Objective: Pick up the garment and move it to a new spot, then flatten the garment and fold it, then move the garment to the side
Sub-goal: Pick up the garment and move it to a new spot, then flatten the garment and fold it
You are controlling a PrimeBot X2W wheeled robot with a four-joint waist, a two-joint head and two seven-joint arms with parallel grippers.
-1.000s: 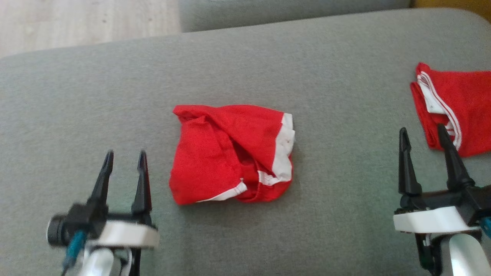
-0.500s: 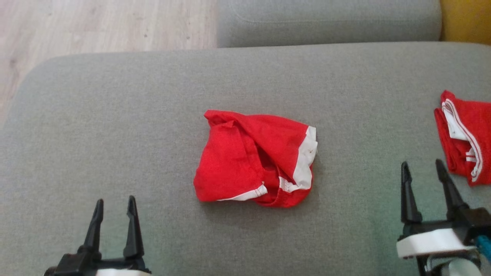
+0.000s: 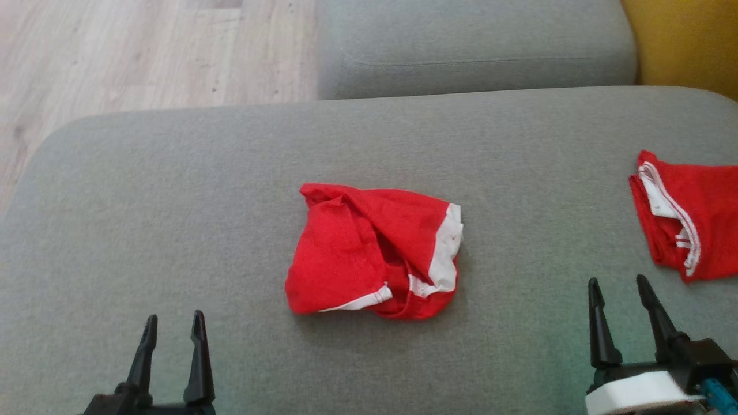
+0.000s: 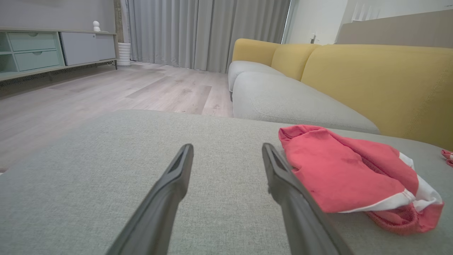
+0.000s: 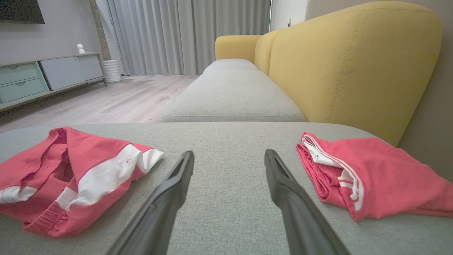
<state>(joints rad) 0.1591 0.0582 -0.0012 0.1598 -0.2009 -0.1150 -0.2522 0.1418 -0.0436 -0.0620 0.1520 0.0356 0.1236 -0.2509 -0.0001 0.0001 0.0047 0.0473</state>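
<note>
The crumpled red garment (image 3: 369,253) lay on the grey cushion (image 3: 173,173) between the left gripper (image 3: 174,315) and right gripper (image 3: 617,279), touching neither; both stood spread, empty.

The head camera looked steeply down on the grey cushion (image 3: 173,202). Both wrist cameras sat low, seemingly just above it, facing the curtains (image 4: 208,32); all three shared the red garment (image 3: 346,253).

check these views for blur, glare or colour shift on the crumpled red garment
Head view: soft, the crumpled garment saturated red with a faint shadow at its lower edge, greenish tint on the cushion near the right gripper. Left wrist view: garment washed to pink, fingers blurred near the lens. Right wrist view: cushion weave crisp, no glare, same pink cast.
</note>
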